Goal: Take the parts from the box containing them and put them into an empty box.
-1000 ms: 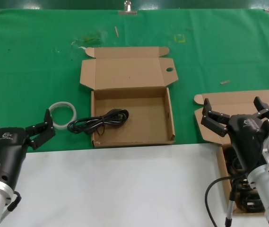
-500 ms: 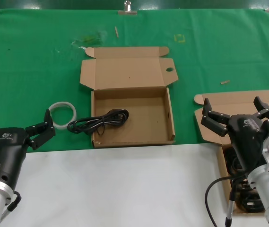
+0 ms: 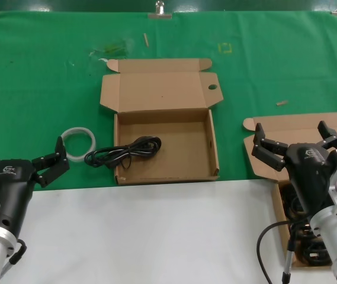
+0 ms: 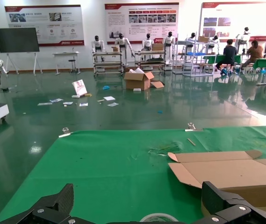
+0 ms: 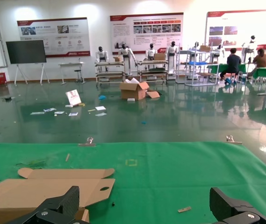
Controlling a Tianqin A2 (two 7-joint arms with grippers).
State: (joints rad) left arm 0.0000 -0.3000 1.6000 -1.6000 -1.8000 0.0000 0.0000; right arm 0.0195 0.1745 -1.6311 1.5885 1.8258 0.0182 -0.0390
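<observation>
The box with the holed lid tab (image 3: 165, 145) stands open at the middle of the green cloth. One black cord (image 3: 124, 151) lies across its left wall, part inside and part out on the cloth. At the right edge, the box containing the parts (image 3: 278, 204) holds more black cords (image 3: 301, 236), mostly hidden by my right arm. Above that box's back my right gripper (image 3: 295, 141) hangs open and empty. My left gripper (image 3: 20, 155) is open and empty at the near left, beside the white ring (image 3: 78, 141). The holed lid (image 5: 48, 186) appears in the right wrist view.
The white translucent ring also shows in the left wrist view (image 4: 158, 217), between my open left gripper's (image 4: 140, 198) fingers, next to the box lid (image 4: 226, 170). A white sheet (image 3: 150, 231) covers the table's near part. Small scraps (image 3: 281, 102) lie on the cloth. My right gripper (image 5: 146, 199) faces bare green cloth.
</observation>
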